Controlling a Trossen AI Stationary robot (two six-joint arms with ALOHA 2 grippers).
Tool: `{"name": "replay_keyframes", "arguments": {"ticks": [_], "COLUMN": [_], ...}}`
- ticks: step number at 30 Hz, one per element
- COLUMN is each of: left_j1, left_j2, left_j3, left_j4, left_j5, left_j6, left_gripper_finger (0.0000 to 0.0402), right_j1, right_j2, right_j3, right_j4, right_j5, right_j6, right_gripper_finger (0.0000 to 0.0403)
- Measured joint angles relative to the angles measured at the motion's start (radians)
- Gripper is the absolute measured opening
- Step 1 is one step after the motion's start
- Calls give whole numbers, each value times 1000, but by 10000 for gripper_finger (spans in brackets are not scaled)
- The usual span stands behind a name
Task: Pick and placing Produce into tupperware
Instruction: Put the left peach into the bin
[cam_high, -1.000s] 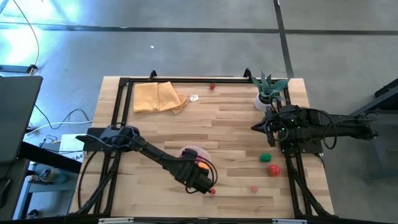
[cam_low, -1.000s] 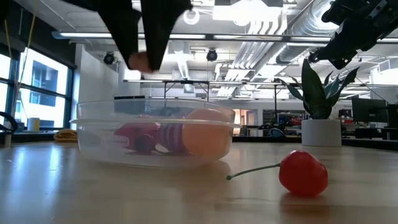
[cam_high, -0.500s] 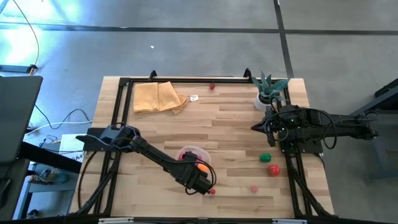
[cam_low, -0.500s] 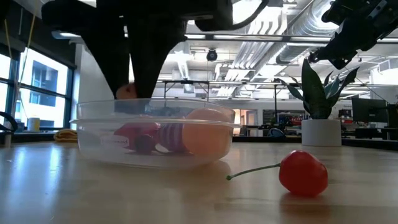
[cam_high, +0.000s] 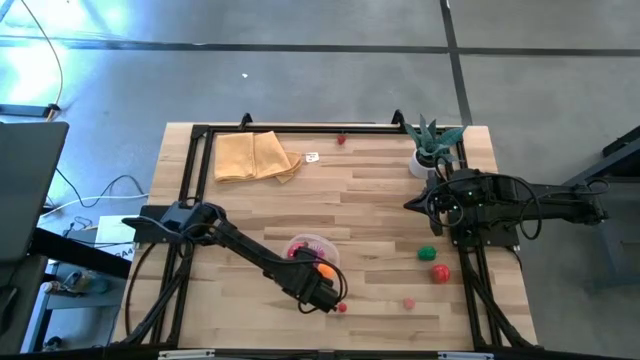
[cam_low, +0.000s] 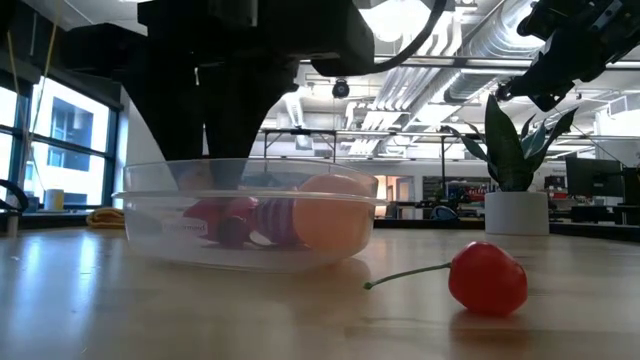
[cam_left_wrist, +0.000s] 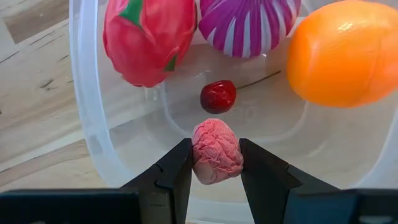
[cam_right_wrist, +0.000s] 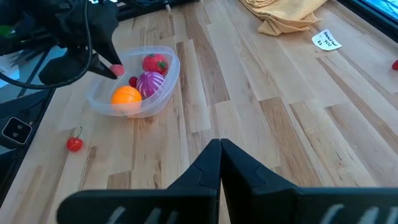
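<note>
tupperware (cam_left_wrist: 87, 124): 4 fruits inside | left tool (cam_left_wrist: 214, 163) grips 1 pink fruit (cam_left_wrist: 216, 151) | right tool (cam_right_wrist: 219, 149) closed

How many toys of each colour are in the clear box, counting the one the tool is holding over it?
Red toys: 2
Purple striped toy: 1
Orange toy: 1
Pink toy, held in the left tool: 1
Total: 5

One tupperware (cam_high: 312, 255), four toy fruits inside, five loose on the table (cam_high: 380, 200), one cloth (cam_high: 255, 156), one potted plant (cam_high: 430, 145).
</note>
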Motion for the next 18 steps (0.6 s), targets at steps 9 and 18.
{"name": "replay_keyframes", "arguments": {"ticks": [9, 18], "left_j1": [0, 3], "left_j2": [0, 0], "left_j3": [0, 0], "left_j4": [5, 5], "left_j5": [5, 4], "left_j6": [3, 16], "left_gripper_finger": [117, 117], "right_j1": [0, 0], "right_j2": [0, 0], "right_j3": [0, 0], "right_j4": [0, 0], "right_j5": [0, 0], "right_j6": [0, 0], "right_gripper_finger": [0, 0]}}
